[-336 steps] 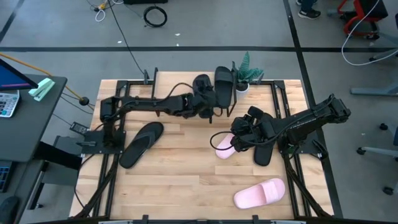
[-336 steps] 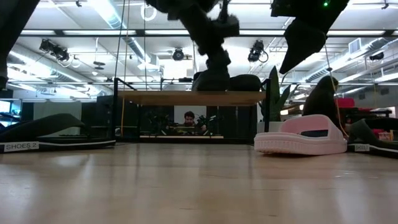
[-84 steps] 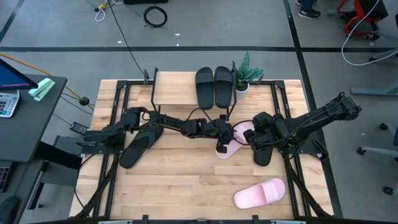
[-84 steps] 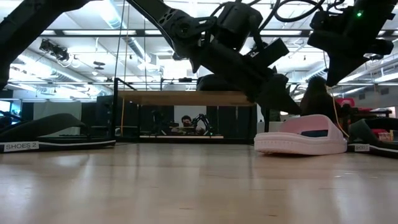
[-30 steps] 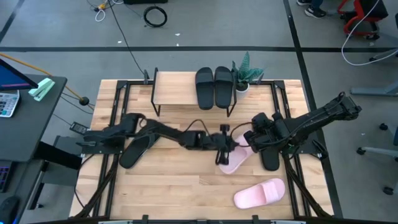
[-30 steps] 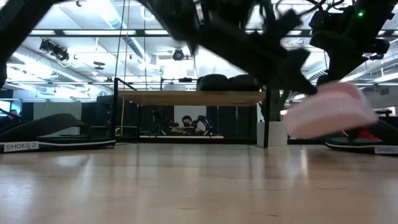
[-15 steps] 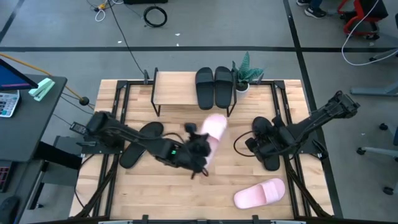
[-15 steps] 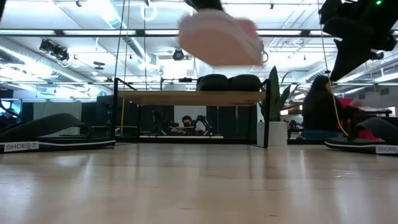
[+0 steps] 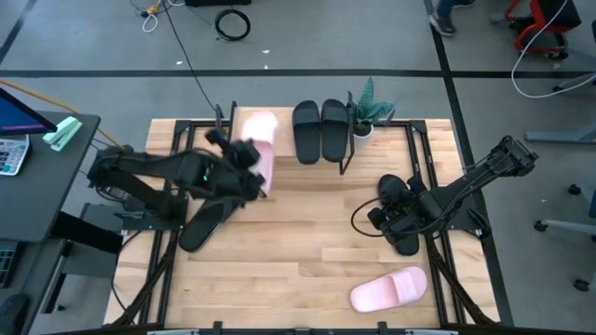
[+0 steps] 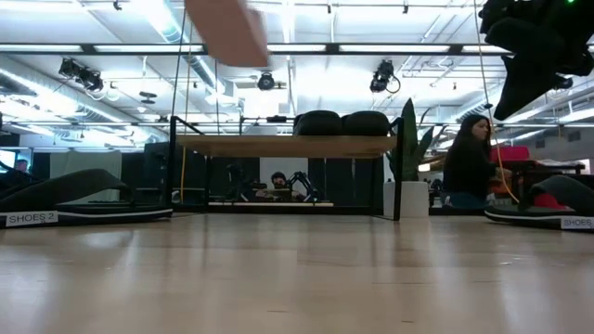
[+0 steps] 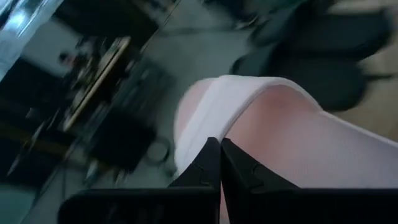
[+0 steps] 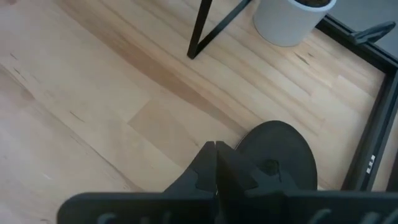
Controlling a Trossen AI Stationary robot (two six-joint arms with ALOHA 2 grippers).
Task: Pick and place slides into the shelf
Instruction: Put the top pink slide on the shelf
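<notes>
Two black slides [image 9: 320, 130] are found side by side on the right half of the shelf [image 9: 244, 160], next to a potted plant [image 9: 371, 104]; these are counted as placed. A third item, a pale pink slide [image 9: 260, 149], is held clamped in the closed fingers of the left gripper [image 9: 244, 167] and is carried above the empty left half of the shelf top; in the low view it [image 10: 227, 30] is seen well clear of the plank, so it is judged not yet set down. Three slides are left on the table [image 9: 279, 270]: a black one [image 9: 210, 216] at the left side below the left arm, a second black one [image 9: 402, 220] at the right, and a pink one [image 9: 389, 288] near the front edge. The right gripper [image 9: 389, 216] is positioned directly over the right-hand black slide with its fingers pressed together and nothing between them. Roughly a third of the work is assessed as complete, with one placement in progress.
</notes>
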